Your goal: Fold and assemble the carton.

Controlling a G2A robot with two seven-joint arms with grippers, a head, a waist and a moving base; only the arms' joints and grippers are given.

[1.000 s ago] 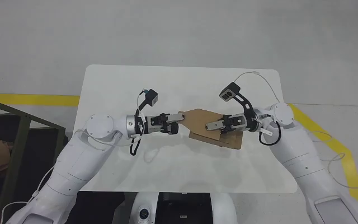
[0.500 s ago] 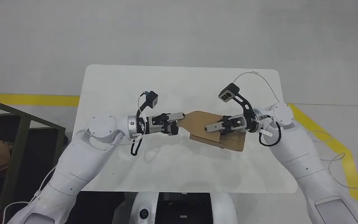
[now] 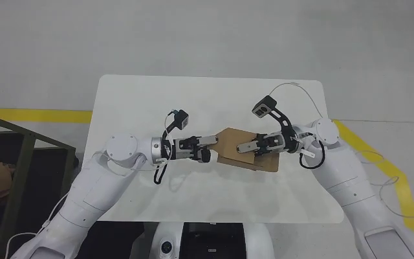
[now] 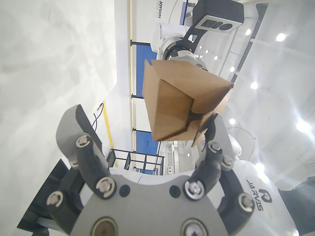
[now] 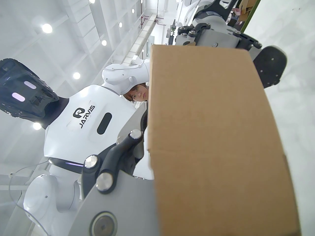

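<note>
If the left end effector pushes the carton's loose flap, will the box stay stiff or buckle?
Probably light: the right end effector seems to hold the carton up. It looks like thin creased cardboard, so a push from the left end effector likely hinges the flap inward. The half-folded body may skew.

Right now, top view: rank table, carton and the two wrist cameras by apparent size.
1. table, largest by far.
2. carton, partly covered by the arm holding it.
3. left wrist camera and right wrist camera: they look about alike, so I won't rank them.
</note>
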